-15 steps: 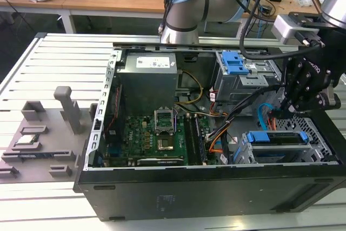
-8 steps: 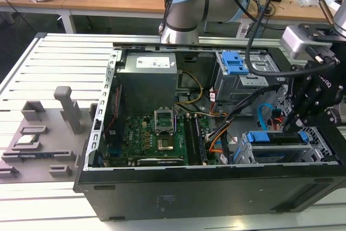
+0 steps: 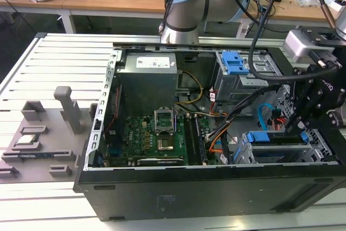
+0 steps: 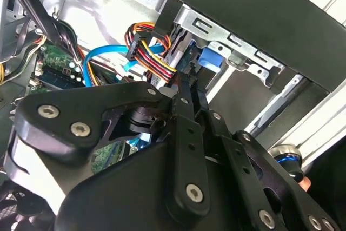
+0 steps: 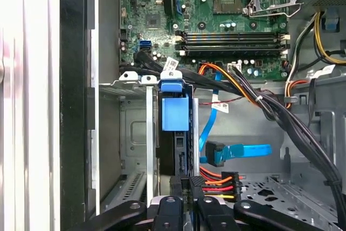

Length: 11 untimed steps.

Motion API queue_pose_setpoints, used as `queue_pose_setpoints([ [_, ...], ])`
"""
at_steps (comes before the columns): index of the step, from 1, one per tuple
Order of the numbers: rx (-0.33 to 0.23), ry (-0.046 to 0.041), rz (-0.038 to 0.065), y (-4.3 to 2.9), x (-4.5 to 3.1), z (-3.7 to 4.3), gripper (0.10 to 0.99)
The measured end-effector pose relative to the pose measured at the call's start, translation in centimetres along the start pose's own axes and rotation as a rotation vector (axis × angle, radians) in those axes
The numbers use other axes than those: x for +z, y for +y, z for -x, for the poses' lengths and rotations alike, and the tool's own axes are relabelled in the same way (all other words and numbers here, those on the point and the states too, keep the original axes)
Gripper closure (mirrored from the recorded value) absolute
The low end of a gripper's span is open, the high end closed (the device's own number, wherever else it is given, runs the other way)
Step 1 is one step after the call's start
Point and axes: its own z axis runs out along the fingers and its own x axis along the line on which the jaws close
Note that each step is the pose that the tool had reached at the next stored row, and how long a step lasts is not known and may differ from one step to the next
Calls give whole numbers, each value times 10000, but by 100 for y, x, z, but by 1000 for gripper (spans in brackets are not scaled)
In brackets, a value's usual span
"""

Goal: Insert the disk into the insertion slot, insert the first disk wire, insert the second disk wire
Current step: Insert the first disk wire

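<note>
Quick update: disk is already sitting on edge in the insertion slot, blue carrier tab poking out the open end, inside the PC case. In the first wrist view the gripper is right at the disk's back edge, jaws narrow and pinched on the plug end of the first disk wire. Same orange/red/black bundle runs straight into the tips in the second wrist view, fwiw. Second disk wire hangs loose just beside it, plug free, not touching the disk. Mobo is well apart.
</note>
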Motion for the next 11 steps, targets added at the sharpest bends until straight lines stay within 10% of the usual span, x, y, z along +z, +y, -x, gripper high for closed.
queue_pose_setpoints([
  [11,1,3,1,-8,42,1,918],
])
